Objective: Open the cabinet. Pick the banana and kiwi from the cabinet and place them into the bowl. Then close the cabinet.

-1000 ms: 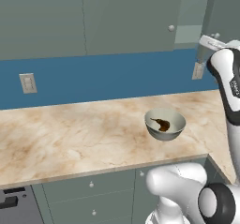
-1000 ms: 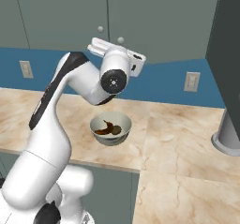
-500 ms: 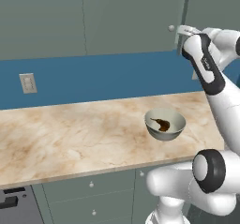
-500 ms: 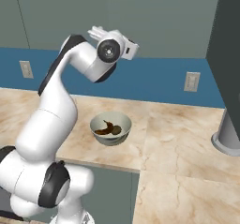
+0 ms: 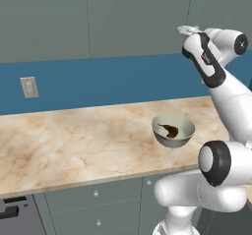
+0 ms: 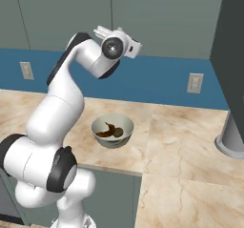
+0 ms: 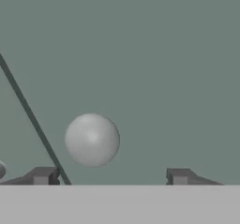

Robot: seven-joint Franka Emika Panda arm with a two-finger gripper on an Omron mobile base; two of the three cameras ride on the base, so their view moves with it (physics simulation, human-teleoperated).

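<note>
Directly ahead of the end effector [image 7: 110,177], the cabinet [image 7: 154,63] knob [image 7: 92,139]

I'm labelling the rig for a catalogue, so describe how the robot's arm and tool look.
The arm is glossy white, built of rounded tubular segments with dark grey-black joint bands and round end caps. The white tool ends in two small dark, blocky fingertips. No cables or markings can be made out.
</note>
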